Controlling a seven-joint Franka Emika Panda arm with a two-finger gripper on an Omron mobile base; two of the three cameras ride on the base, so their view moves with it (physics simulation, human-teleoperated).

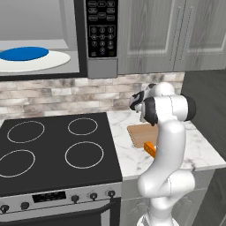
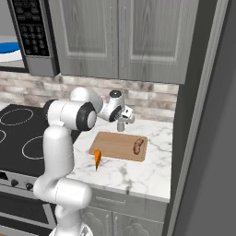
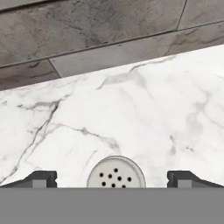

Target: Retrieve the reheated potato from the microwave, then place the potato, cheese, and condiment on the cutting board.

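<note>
One of three on cutting board [image 2: 115,145]: potato [image 2: 137,146] | hand [image 3: 112,178] spread wide, straddling condiment [image 3: 116,172] at counter's back edge, ungripped | cheese [image 2: 97,159] off board's front-left corner

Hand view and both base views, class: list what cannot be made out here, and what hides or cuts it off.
- Condiment: in the hand view the hand's own grey band hides its body; whether the open end effector touches it cannot be told.
- Cutting board: in the left base view the arm covers its right part.
- Cheese: partly behind the arm there.
- Microwave: cut by the right base view's left edge.
</note>
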